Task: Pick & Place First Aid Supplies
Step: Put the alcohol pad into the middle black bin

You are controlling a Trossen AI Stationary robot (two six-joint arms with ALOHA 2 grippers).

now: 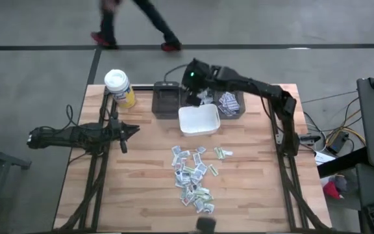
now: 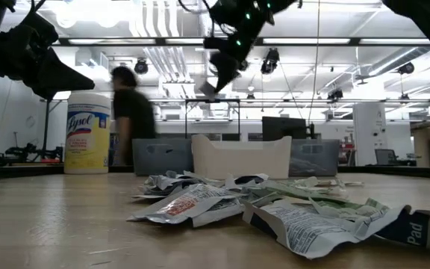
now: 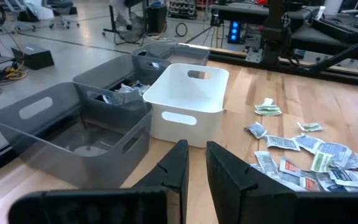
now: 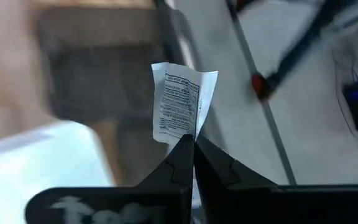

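The right end effector (image 4: 193,142) pinches one white packet (image 4: 180,102) by its edge, above the grey bins (image 1: 167,103) at the worktop's far side; the left end effector (image 3: 194,158) hovers slightly open, holding nothing.

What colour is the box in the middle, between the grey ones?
White. The box shows best in the left wrist view, next to the grey bins.

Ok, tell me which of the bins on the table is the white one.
The white bin is the one nearest the loose packets, in front of the grey bins; the others are all dark grey.
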